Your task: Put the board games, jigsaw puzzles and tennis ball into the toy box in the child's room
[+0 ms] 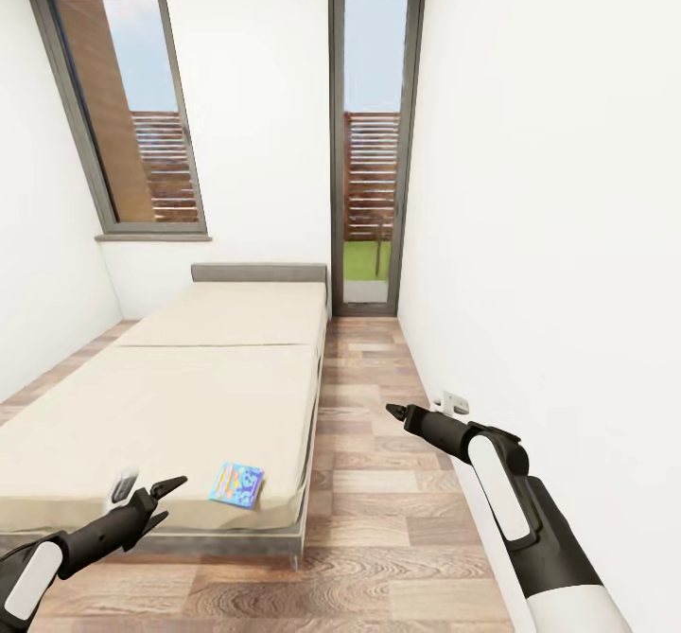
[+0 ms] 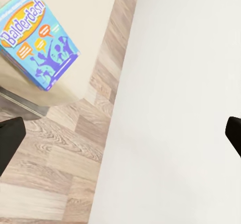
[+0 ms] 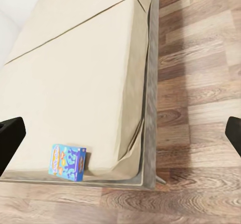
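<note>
at the left of the head view our left gripper (image 1: 163, 502) hangs low over the foot of the bed (image 1: 170, 396), its jaws apart and holding nothing; in the left wrist view its two dark fingertips (image 2: 10, 138) stand wide at the edges of the frame. just beside it, to the right, lies the small blue board game (image 1: 236, 483), flat on the mattress near the bed's foot corner on the floor side; the lid reads "balderdash" in the left wrist view (image 2: 37, 38), and the right wrist view shows it (image 3: 68, 162) near the same corner. we see one game on the mattress. further right runs the wood-plank floor (image 1: 369, 482), then our right gripper (image 1: 402, 414) held above it near the white wall (image 1: 549, 236), jaws also apart and empty.

we judge the task to be at an early or middle point: this game is not yet picked up, and the table and toy box lie outside these pictures, so we cannot tell what is already stowed. the next step looks like grasping the blue box with the left arm.
</note>
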Motion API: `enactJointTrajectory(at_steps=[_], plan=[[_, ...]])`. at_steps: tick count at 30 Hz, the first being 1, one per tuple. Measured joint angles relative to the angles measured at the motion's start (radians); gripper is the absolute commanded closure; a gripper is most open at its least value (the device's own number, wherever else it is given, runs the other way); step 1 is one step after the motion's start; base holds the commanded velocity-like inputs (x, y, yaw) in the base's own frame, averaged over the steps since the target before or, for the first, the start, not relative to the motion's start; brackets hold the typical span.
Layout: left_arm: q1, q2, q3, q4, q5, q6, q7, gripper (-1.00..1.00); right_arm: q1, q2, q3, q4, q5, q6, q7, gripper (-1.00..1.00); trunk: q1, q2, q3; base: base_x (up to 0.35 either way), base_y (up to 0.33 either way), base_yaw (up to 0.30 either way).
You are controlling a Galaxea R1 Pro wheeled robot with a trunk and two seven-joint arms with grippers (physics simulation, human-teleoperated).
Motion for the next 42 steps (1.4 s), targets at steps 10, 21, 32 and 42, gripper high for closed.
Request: enactJointTrajectory(at_steps=[10, 21, 32, 42], plan=[[0.000, -0.002, -0.001, 0.001, -0.002, -0.021, 0.007, -1.00, 0.000, 0.000, 0.000, 0.000, 0.000, 0.000, 0.000, -1.00, 0.038, -0.070, -0.031, 0.000, 0.000, 0.000], [0.000, 0.000, -0.001, 0.002, -0.003, -0.026, 0.007, -1.00, 0.000, 0.000, 0.000, 0.000, 0.000, 0.000, 0.000, -1.00, 0.081, -0.147, -0.066, 0.000, 0.000, 0.000], [0.000, 0.001, -0.002, 0.002, -0.003, -0.026, 0.005, -1.00, 0.000, -0.001, 0.000, 0.000, 0.000, 0.000, 0.000, -1.00, 0.123, -0.224, -0.100, 0.000, 0.000, 0.000], [0.000, 0.001, -0.002, 0.002, -0.006, -0.026, 0.003, -1.00, 0.000, -0.002, 0.000, 0.000, -0.001, 0.000, 0.000, -1.00, 0.161, -0.294, -0.132, 0.000, 0.000, 0.000]])
